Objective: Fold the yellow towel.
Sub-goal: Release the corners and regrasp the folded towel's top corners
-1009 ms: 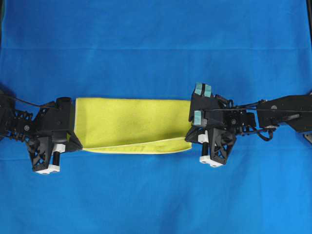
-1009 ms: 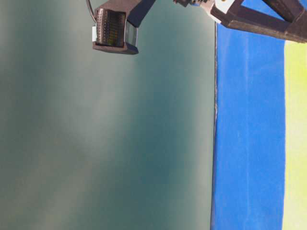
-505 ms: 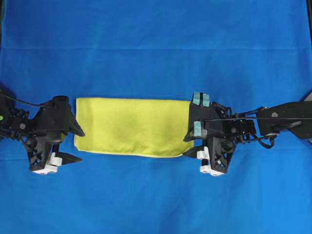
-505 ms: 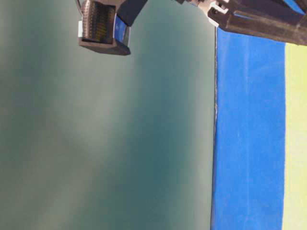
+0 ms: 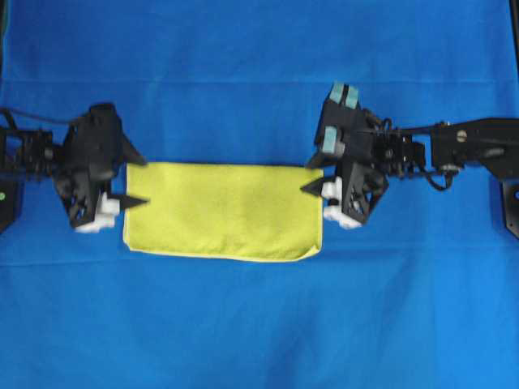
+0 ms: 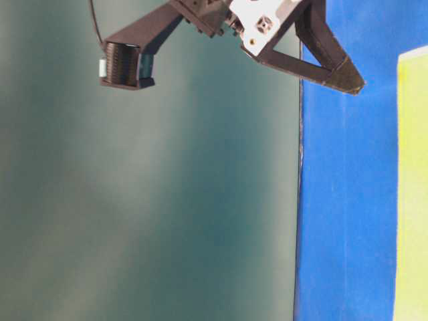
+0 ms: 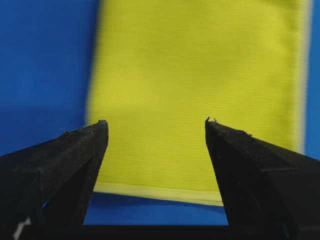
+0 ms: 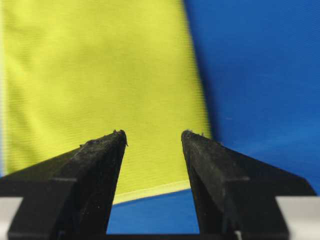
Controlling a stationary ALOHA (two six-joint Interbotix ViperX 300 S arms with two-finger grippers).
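Observation:
The yellow towel (image 5: 223, 211) lies flat on the blue cloth as a wide folded rectangle, its pale hem along the near edge. My left gripper (image 5: 144, 182) hovers open at the towel's back left corner, holding nothing. My right gripper (image 5: 305, 178) hovers open at the back right corner, also holding nothing. In the left wrist view the towel (image 7: 200, 75) fills the space beyond the open gripper (image 7: 156, 122). The right wrist view shows the towel (image 8: 100, 75) ahead of the open gripper (image 8: 152, 134). A strip of towel (image 6: 411, 187) shows at table level.
The large blue cloth (image 5: 259, 65) covers the whole table around the towel. At table level, one black finger (image 6: 328, 63) of an arm hangs over the blue cloth (image 6: 348, 200), next to a blurred grey-green surface (image 6: 147, 200).
Both grippers have opened and let go of the towel's edge, and the lifted layer has dropped flat. Both arms have since moved toward the back edge of the towel.

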